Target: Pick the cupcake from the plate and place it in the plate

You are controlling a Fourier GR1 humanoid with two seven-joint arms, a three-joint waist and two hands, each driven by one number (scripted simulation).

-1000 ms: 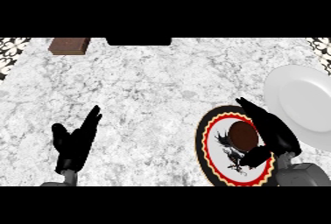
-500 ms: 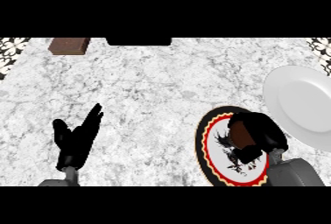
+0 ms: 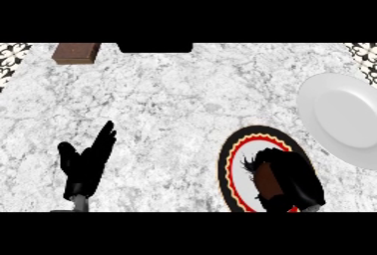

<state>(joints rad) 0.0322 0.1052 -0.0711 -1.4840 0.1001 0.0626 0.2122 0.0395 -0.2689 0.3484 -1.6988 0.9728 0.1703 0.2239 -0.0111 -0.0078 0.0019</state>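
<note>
A round plate (image 3: pixel 237 149) with a black, red and cream rim lies at the lower right of the marble counter. My right hand (image 3: pixel 294 180) hovers over it with its fingers curled round the cupcake (image 3: pixel 267 178), of which a brown side shows. A plain white plate (image 3: pixel 346 118) lies at the right edge, just beyond the patterned one. My left hand (image 3: pixel 87 160) rests open at the lower left, fingers up, far from both plates.
A brown block (image 3: pixel 76 53) lies at the back left of the counter. A dark rectangular opening (image 3: pixel 154 47) sits at the back edge. Patterned tiles (image 3: pixel 11 52) show at both back corners.
My right hand's fingers have closed round the cupcake on the patterned plate and drawn back toward the lower edge. The left hand has stayed put.
</note>
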